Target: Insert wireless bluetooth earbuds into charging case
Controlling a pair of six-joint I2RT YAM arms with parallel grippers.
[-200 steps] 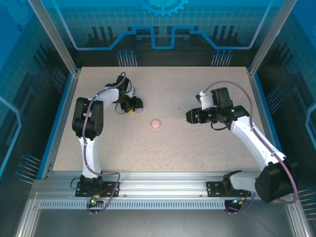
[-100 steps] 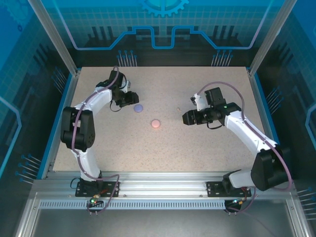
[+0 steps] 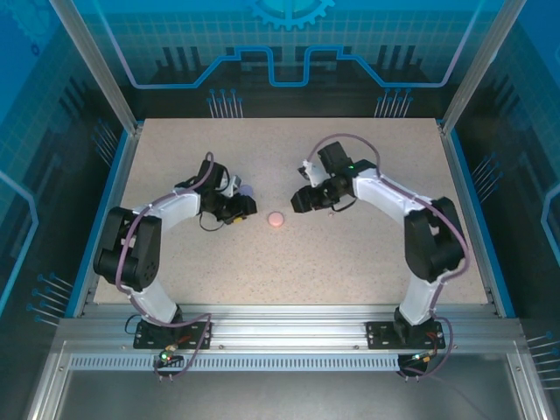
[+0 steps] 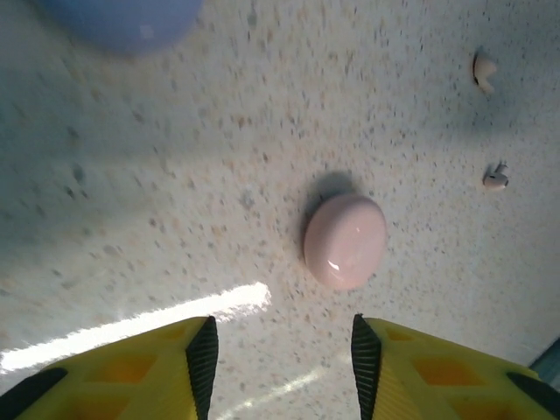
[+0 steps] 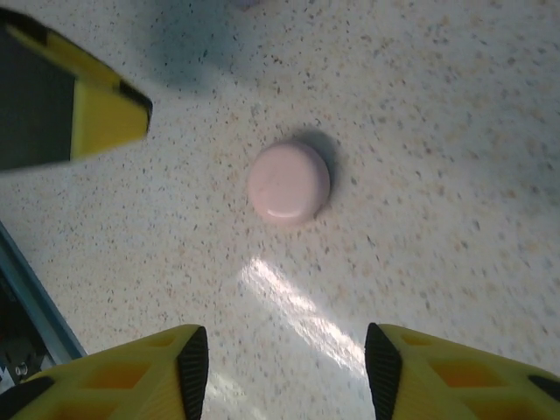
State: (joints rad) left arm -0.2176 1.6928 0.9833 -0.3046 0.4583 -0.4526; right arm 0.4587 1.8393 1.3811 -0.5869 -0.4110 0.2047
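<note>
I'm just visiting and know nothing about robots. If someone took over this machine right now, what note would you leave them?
Left tool: open, empty, pointed at the pink case.
Right tool: open, empty, facing that case from the opposite side.
Purple case: on the table by the left tool.
Pale earbuds: two, loose on the table beyond the pink case.
Done: neither pale earbud is in a case.
Left: open the pink case, which looks closed, and seat them.

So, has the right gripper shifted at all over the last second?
Yes. The right gripper has swung left in the top view, from well right of the pink case, which stayed put, to close beside it.
</note>
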